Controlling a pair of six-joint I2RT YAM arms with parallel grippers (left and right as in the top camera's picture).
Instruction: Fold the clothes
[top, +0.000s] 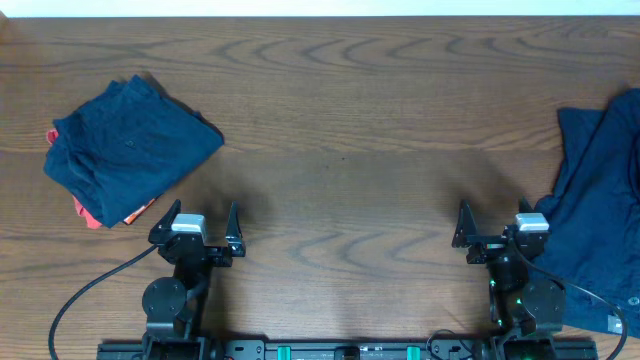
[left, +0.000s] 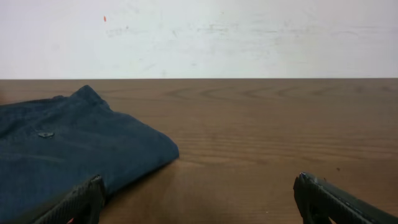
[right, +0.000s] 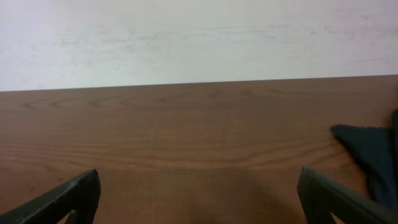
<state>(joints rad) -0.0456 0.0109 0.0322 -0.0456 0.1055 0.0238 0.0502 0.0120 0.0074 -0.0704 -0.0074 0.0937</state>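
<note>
While left gripper (top: 204, 216) and right gripper (top: 492, 216) gape empty, navy shorts (top: 598, 215) lie beside the latter — rightward.

The flat wooden surface (top: 340, 150) is warm brown with darker swirling grain. At the surface's left, the folded soft fabric garment (top: 130, 145) is dark navy, with a red-orange cloth (top: 95, 215) showing beneath. At the surface's right edge, the loose fabric garment (top: 595, 230) is plain navy. The left two-finger tool (top: 202, 217) and the right two-finger tool (top: 492, 222) are black.

The wooden table (top: 340, 150) bears a folded navy garment (top: 130, 150) atop a red-orange garment (top: 135, 213) at nine o'clock, and a loose navy garment (top: 600, 230) at three o'clock.
</note>
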